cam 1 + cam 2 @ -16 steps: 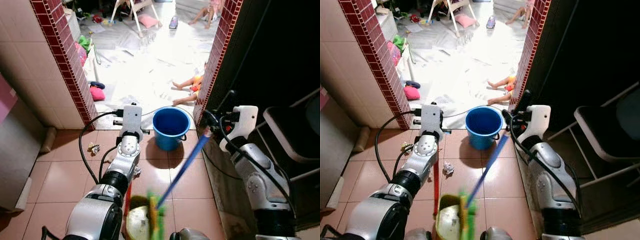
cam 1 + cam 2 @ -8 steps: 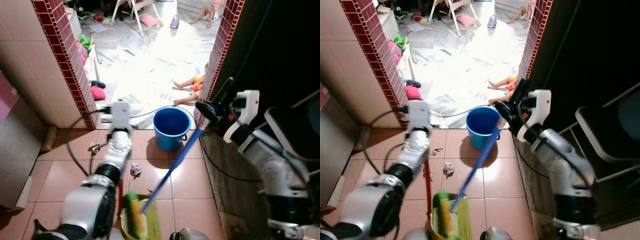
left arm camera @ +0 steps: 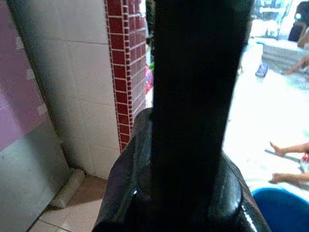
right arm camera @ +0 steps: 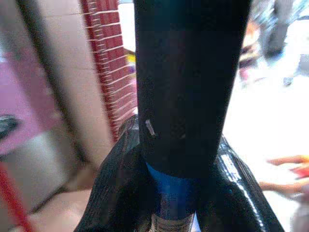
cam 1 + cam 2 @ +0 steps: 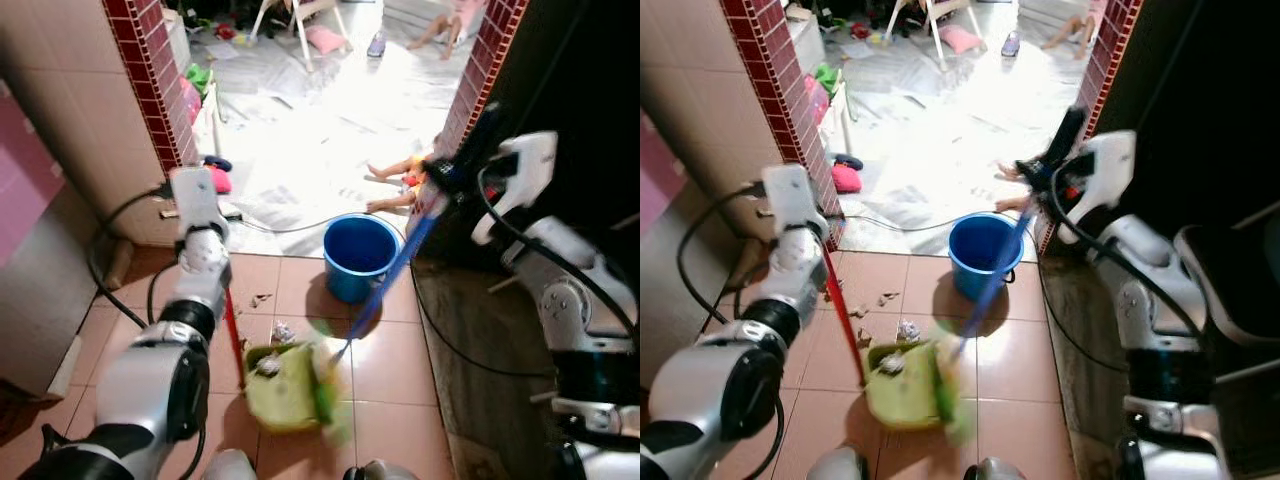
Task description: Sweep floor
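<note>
Right wrist view has the right gripper [image 4: 176, 193] pressed together around the blue broom handle [image 4: 175, 205], its black fingers [image 4: 186, 82] lying along it; seen from the head, that handle [image 5: 385, 285] slants down from the raised right gripper [image 5: 450, 180] to blurred green bristles [image 5: 325, 390] at the mouth of a green dustpan [image 5: 285, 385] just above the terracotta tile floor [image 5: 385, 360]; crumpled scraps [image 5: 268, 365] lie in the pan and more litter [image 5: 283, 331] lies just beside it; the dustpan's red stick [image 5: 233, 335] rises toward the left gripper [image 5: 190, 195], though whether those fingers clasp it I cannot tell; a blue bucket [image 5: 360, 255] stands just beyond the pan, near the red brick doorway pillar [image 5: 150, 75]; past it a person's bare legs [image 5: 395, 170] lie on the bright white floor.
</note>
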